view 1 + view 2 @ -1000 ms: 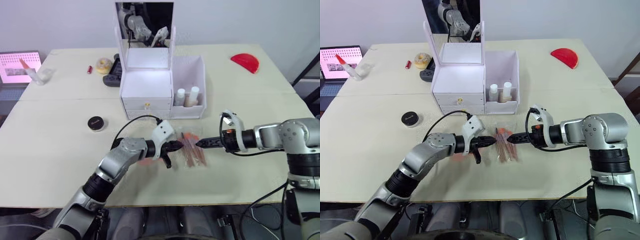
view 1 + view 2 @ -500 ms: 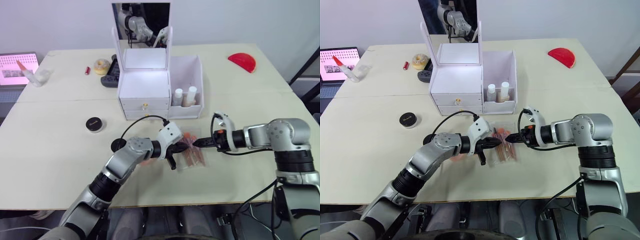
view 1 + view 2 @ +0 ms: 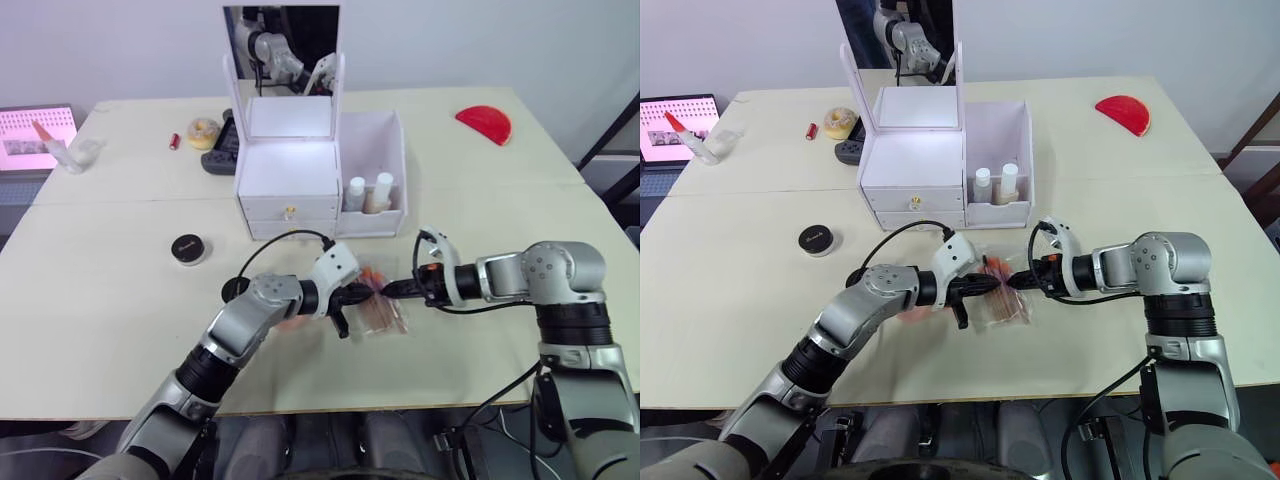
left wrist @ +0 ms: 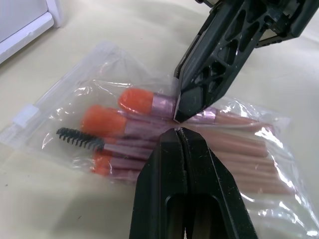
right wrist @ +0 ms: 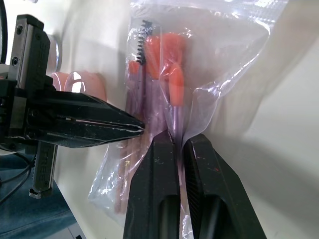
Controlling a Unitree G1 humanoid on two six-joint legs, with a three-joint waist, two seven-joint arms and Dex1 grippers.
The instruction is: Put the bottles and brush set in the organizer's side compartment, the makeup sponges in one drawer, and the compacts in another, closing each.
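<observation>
Lying flat on the counter [image 3: 120, 300] at frame center, just in front of the white organizer [image 3: 318, 175]: brush set [image 4: 164, 144] in a clear plastic bag, orange bristle heads and one black spoolie at one end, pink handles at the other

Meeting over that bag from opposite sides: left end effector [image 3: 361, 294] with its two black fingers pressed together, tips on the plastic, nothing visibly held between them; right end effector [image 3: 392, 290] nearly closed, a fold of the bag's film pinched between its fingertips in the right wrist view. Tips of the two almost touching above the brush handles

Standing upright side by side in the organizer's side compartment, right of the drawers: two bottles [image 3: 368, 194] with white caps. Both front drawers shut, lid raised with its mirror facing forward

Resting on the counter at center left, well apart from the bag: round black compact [image 3: 190, 246]. Peeking out under the left forearm, just beside the bag: something pink [image 3: 292, 323], too hidden to name

Sitting toward the upper left of the frame: yellowish ring-shaped item [image 3: 205, 131], small red item [image 3: 178, 140], dark device [image 3: 222, 150] behind the organizer. Far upper right: red half-round object [image 3: 484, 124]. Far left edge: laptop screen [image 3: 35, 135]
</observation>
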